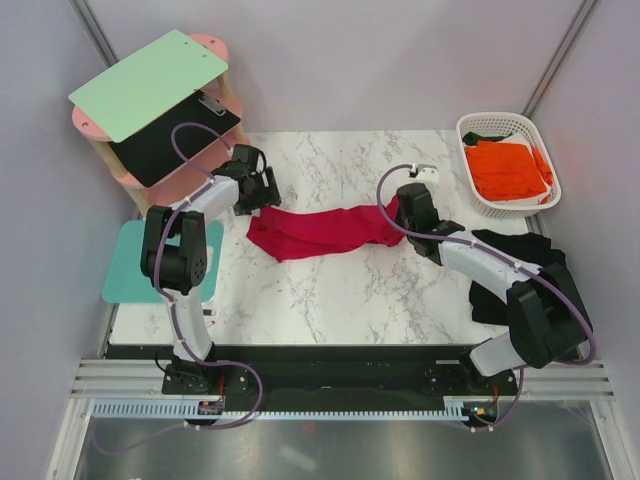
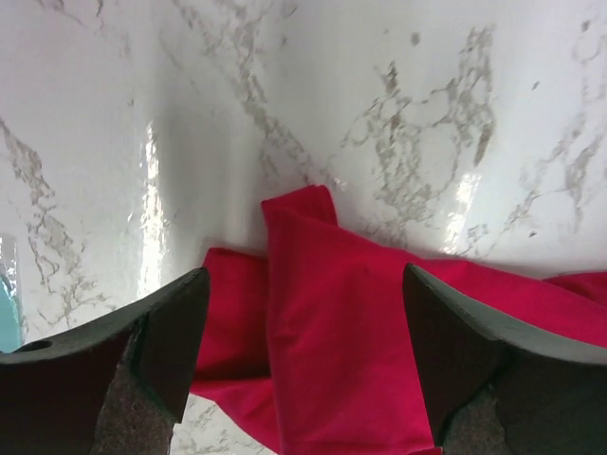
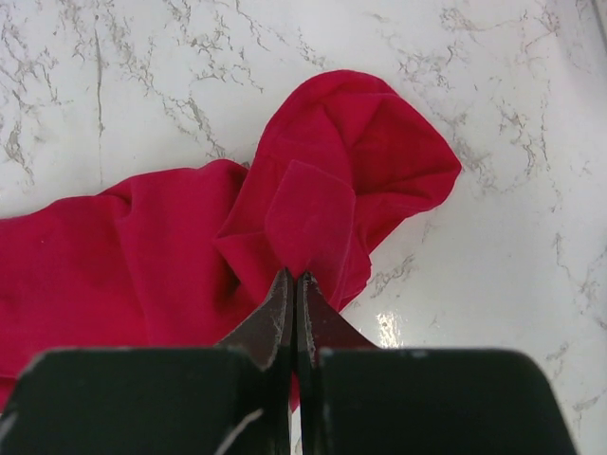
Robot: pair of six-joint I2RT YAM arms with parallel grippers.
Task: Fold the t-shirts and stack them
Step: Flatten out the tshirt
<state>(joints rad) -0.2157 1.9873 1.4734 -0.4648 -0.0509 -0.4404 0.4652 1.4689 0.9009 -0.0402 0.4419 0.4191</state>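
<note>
Limp, light crimson t-shirt (image 1: 320, 232), frame centre.
Right hand (image 3: 294, 284) clamps its bunched end; left hand (image 2: 303, 275) gapes over the other; hems likely grip best.

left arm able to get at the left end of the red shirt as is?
Probably yes. The left gripper hangs open right over the left end of the red t-shirt, cloth showing between its jaws, nothing in the way. The right gripper is shut on the other end, well clear.

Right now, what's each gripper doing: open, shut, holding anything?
Left gripper: open, jaws spread above the crimson t-shirt, holding nothing.
Right gripper: shut, pinching a fold at the crimson t-shirt's other end.
</note>
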